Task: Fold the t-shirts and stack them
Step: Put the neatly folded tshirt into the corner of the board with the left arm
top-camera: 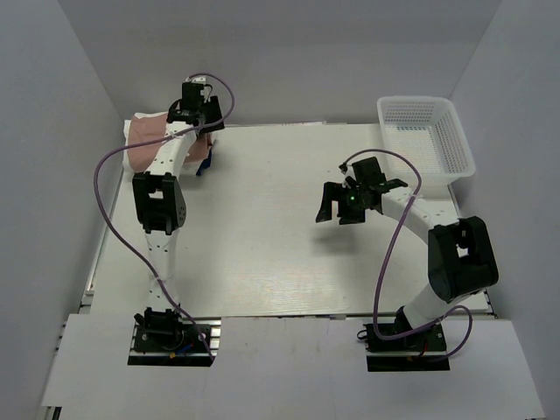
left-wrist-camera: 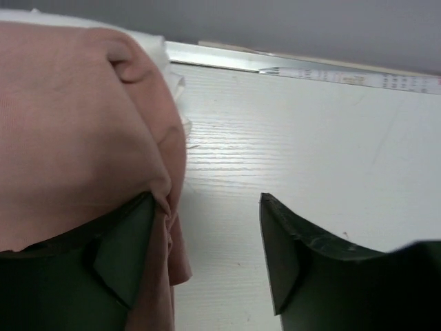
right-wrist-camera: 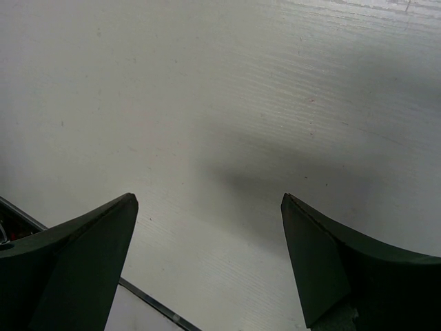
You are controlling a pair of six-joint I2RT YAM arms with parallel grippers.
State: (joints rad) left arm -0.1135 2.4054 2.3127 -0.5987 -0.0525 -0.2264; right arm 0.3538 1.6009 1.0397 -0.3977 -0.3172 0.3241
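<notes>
A folded dusty pink t-shirt (top-camera: 147, 140) lies at the table's far left corner, with a white edge of cloth (left-wrist-camera: 167, 54) showing beneath it. My left gripper (top-camera: 203, 122) hangs over its right side. In the left wrist view the pink t-shirt (left-wrist-camera: 76, 124) bulges over the left finger (left-wrist-camera: 120, 255) and a fold hangs along its inner face. The left gripper (left-wrist-camera: 207, 200) is open, with bare table between the fingers. My right gripper (top-camera: 350, 203) hovers over mid-table. It stands wide open (right-wrist-camera: 208, 200) with nothing in it.
A white mesh basket (top-camera: 455, 140) stands at the far right corner. A small dark blue thing (top-camera: 203, 166) shows just right of the pink cloth. A metal rail (left-wrist-camera: 310, 72) runs along the table's far edge, below the grey back wall.
</notes>
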